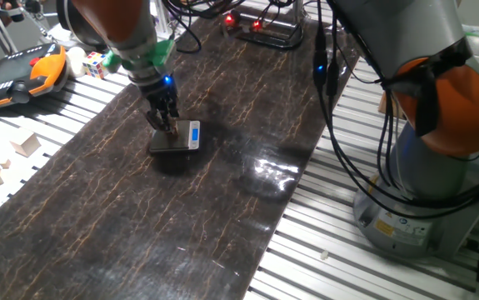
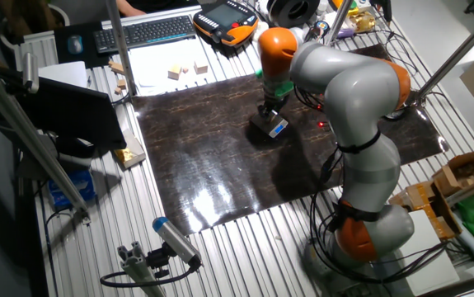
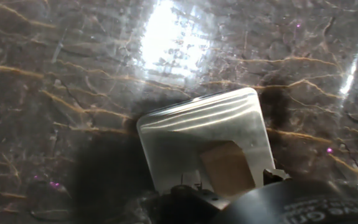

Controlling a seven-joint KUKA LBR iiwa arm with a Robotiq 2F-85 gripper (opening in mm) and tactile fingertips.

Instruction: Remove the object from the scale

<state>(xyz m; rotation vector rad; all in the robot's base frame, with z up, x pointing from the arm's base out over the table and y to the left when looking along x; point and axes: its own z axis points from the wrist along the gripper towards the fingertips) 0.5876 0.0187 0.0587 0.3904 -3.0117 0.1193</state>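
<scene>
The scale (image 1: 177, 139) is a small silver-grey slab with a blue display strip (image 1: 194, 133), lying on the dark marbled mat (image 1: 139, 225). In the hand view its shiny platform (image 3: 191, 134) fills the centre, and the object (image 3: 227, 167), a tiny tan cube, rests on the platform's near part. My gripper (image 1: 167, 127) points straight down onto the scale. Its fingertips (image 3: 271, 177) show as dark tips on either side of the cube with a gap left, so it looks open around the cube. In the other fixed view the gripper (image 2: 269, 113) stands over the scale (image 2: 270, 126).
Left of the mat lie a Rubik's cube (image 1: 95, 62), an orange-black teach pendant (image 1: 18, 75) and pale wooden blocks (image 1: 27, 146). The arm's base (image 1: 422, 192) and its cables stand at the right. A keyboard (image 2: 142, 31) sits behind the mat.
</scene>
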